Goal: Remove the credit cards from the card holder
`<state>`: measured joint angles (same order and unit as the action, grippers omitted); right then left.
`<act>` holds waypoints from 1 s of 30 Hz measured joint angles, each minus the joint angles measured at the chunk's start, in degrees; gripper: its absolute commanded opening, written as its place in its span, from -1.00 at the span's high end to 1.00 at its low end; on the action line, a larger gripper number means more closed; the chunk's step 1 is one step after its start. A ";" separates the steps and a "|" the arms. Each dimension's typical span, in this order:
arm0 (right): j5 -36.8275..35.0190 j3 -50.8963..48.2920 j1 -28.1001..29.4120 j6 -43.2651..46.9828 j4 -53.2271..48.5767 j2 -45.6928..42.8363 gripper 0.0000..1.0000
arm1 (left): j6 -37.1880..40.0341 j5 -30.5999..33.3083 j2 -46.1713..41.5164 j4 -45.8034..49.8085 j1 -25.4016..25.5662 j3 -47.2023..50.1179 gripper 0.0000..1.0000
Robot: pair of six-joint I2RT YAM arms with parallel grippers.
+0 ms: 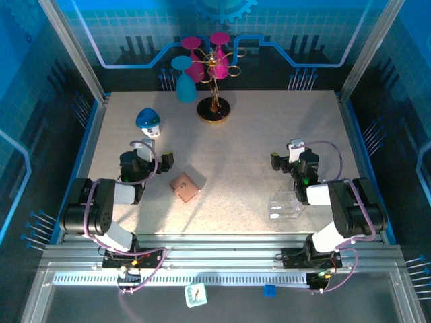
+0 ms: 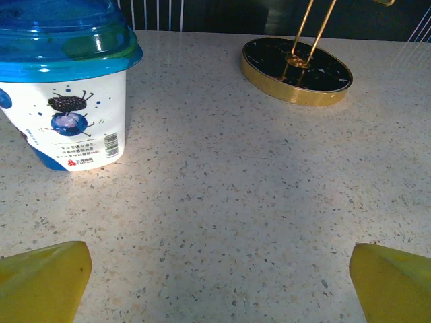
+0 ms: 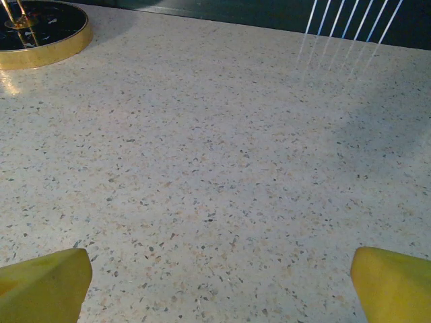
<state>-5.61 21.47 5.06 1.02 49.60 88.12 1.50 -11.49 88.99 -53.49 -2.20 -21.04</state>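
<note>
Table: speckled beige.

Left gripper: released, yellow fingertips wide apart, nothing between them, low over bare table at left. It faces far.

Right gripper: same, released and empty, over bare table at right.

Cup stand: far centre, gold rods on a black, gold-rimmed base, with pink cups on it. A teal cup hangs on its left side.

Clear box: near right, just near-side of the right gripper.

Yogurt pot: blue lid, upright, far left, ahead of the left gripper.

Card holder: salmon, folded shut, flat on the table near centre-left. It sits right of the left arm, apart from both grippers.
</note>
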 measured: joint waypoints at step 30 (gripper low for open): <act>0.00 0.00 0.00 0.00 0.00 0.00 -0.99 | -0.09 1.99 0.00 0.04 0.00 0.00 -0.99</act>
<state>-5.61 21.47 5.06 1.02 49.60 88.12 1.41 -9.50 88.99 -53.45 -2.20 -21.04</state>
